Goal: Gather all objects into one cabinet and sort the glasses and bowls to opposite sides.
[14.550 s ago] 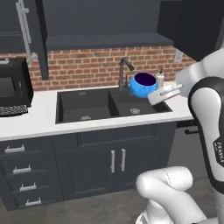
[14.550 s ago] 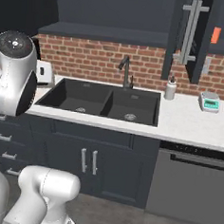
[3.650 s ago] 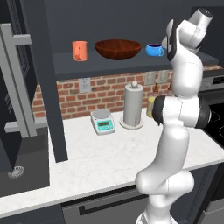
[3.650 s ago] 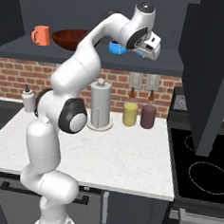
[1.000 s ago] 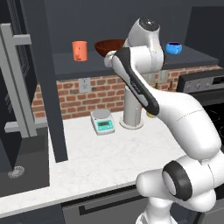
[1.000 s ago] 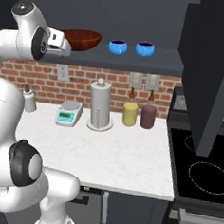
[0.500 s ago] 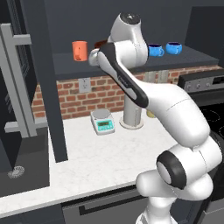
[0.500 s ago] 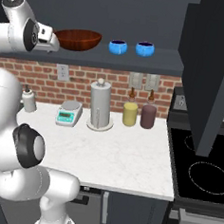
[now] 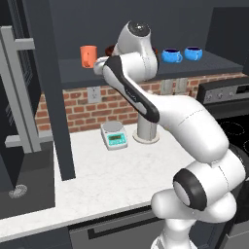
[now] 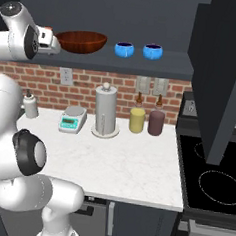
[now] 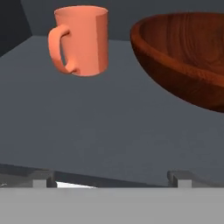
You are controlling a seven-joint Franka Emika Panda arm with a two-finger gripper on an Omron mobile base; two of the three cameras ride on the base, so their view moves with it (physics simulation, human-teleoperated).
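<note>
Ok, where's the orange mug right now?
The orange mug stands on the cabinet shelf, at its left end in the left base view, beside the wooden bowl.

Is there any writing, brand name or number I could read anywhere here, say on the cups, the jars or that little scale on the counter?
No readable text.
Scale: greenish display panel, too blurred to read.
Orange mug, wooden bowl, blue cups: plain, no markings.
Yellow canister and maroon canister: no labels visible.
Stove panel: knobs show, any markings too small to tell.
</note>
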